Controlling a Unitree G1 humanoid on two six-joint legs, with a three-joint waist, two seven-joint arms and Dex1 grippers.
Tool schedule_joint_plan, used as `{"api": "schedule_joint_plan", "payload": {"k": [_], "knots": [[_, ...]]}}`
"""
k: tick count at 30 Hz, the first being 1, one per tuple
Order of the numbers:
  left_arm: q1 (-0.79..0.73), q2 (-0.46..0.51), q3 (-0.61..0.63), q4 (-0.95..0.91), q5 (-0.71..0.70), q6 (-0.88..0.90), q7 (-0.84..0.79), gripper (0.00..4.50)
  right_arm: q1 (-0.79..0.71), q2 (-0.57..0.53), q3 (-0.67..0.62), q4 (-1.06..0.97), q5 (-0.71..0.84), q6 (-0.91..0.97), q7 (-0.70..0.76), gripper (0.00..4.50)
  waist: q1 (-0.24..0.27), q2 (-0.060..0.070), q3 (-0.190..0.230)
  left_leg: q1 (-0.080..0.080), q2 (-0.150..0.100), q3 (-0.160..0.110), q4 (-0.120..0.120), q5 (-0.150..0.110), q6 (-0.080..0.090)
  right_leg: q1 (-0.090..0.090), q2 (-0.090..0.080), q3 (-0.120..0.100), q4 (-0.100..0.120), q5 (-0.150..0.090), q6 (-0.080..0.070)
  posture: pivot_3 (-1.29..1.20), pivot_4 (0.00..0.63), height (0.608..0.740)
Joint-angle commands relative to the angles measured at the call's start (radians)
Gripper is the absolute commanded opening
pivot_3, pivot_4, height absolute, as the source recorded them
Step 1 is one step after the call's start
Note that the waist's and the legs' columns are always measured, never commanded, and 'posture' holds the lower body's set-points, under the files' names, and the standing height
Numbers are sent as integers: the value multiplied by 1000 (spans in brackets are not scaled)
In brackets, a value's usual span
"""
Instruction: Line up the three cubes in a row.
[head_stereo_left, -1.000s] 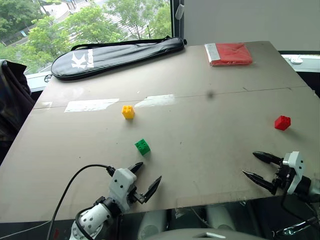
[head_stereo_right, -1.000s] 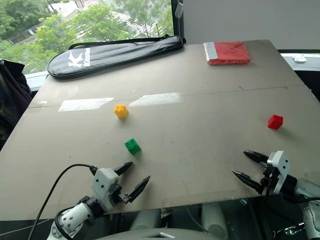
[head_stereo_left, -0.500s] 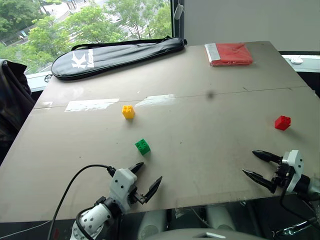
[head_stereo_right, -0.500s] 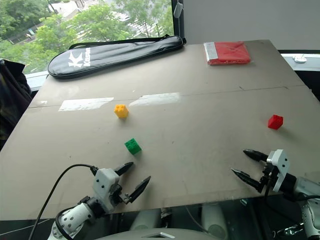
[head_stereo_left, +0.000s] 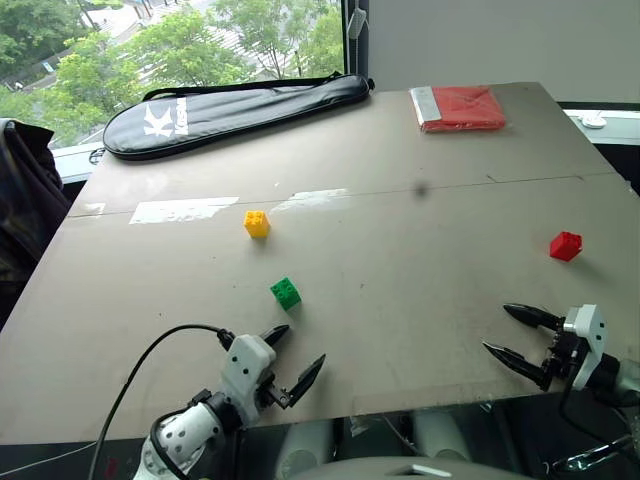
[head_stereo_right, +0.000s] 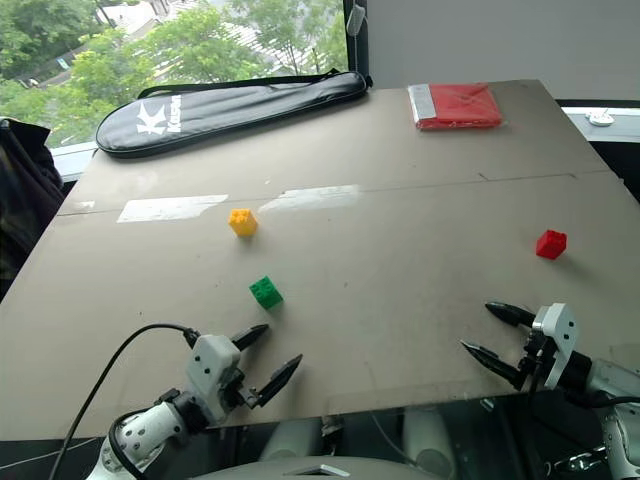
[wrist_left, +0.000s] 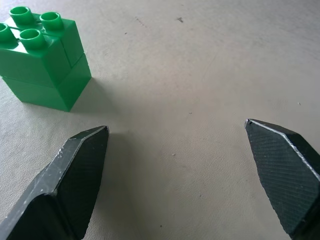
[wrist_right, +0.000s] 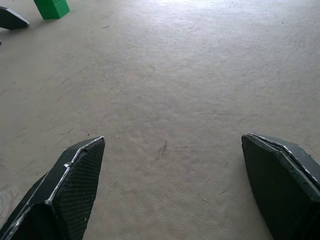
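Three studded cubes lie apart on the grey-brown table (head_stereo_left: 420, 240). The yellow cube (head_stereo_left: 257, 223) is left of centre, the green cube (head_stereo_left: 285, 293) a little nearer and to its right, the red cube (head_stereo_left: 565, 245) far to the right. My left gripper (head_stereo_left: 295, 353) hovers open near the front edge, just short of the green cube (wrist_left: 40, 57), with nothing between its fingers. My right gripper (head_stereo_left: 518, 334) stands open at the front right, nearer than the red cube, also with nothing in it. The green cube (wrist_right: 51, 8) appears far off in the right wrist view.
A long black racket bag (head_stereo_left: 235, 108) lies along the table's far left edge. A flat red packet (head_stereo_left: 458, 107) rests at the far right. A strip of clear tape (head_stereo_left: 185, 209) shines behind the yellow cube. The table's front edge runs just under both grippers.
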Motion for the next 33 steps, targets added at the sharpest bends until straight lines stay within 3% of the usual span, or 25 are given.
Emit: {"api": "schedule_joint_plan", "payload": {"k": [1, 5, 9, 15, 21, 27, 32, 33], "knots": [[-10, 50, -13, -50, -30, 65, -53, 4446, -32, 5, -40, -17, 7, -27, -36, 4500, -1, -2, 1, 0, 0, 0, 0, 0, 0, 0, 0, 0, 0, 0, 0, 0, 150, 701], [-111, 136, 10, -171, -134, 218, -100, 4446, -106, -11, -150, -20, 1, 18, -215, 4500, -1, -4, 7, 0, 0, 0, 1, 0, 0, 0, 1, 0, 1, 0, 0, 0, 150, 701], [-324, 212, 23, -229, -239, 361, -145, 4446, -144, -4, -193, -59, -52, 119, -414, 4500, 7, -7, 9, -2, 0, -1, 2, 0, 0, -1, 2, -1, 1, 0, 0, 0, 150, 701], [-665, 246, -28, -125, -305, 457, -239, 4446, -217, 127, -194, -100, -164, 196, -762, 4500, 2, -7, 9, -3, -1, 0, 2, 0, 0, -1, 4, -1, 2, 0, -1, 0, 150, 701], [-847, 233, -103, -16, -271, 436, -328, 4446, -297, 192, -189, -13, -224, 177, -892, 4500, -4, -8, 9, -2, -3, 3, 2, 1, 0, -1, 4, 3, 2, 1, 0, 0, 150, 701], [-915, 213, -144, 13, -237, 414, -361, 4446, -417, 250, -229, 100, -169, 220, -987, 4500, -5, -8, 10, -2, -2, 4, 2, 1, 0, -1, 5, 3, 2, 3, -4, 0, 150, 701], [-954, 181, -168, 24, -228, 431, -352, 4446, -487, 246, -215, 205, -172, 209, -982, 4500, -5, -8, 10, -2, -3, 4, 2, 1, 0, -1, 5, 3, 2, 3, -4, 0, 150, 701], [-957, 176, -170, 24, -226, 434, -350, 4500, -491, 241, -208, 221, -177, 204, -975, 3961, -5, -8, 10, -2, -3, 4, 2, 1, 0, -1, 5, 3, 2, 3, -4, 0, 150, 701]]}}
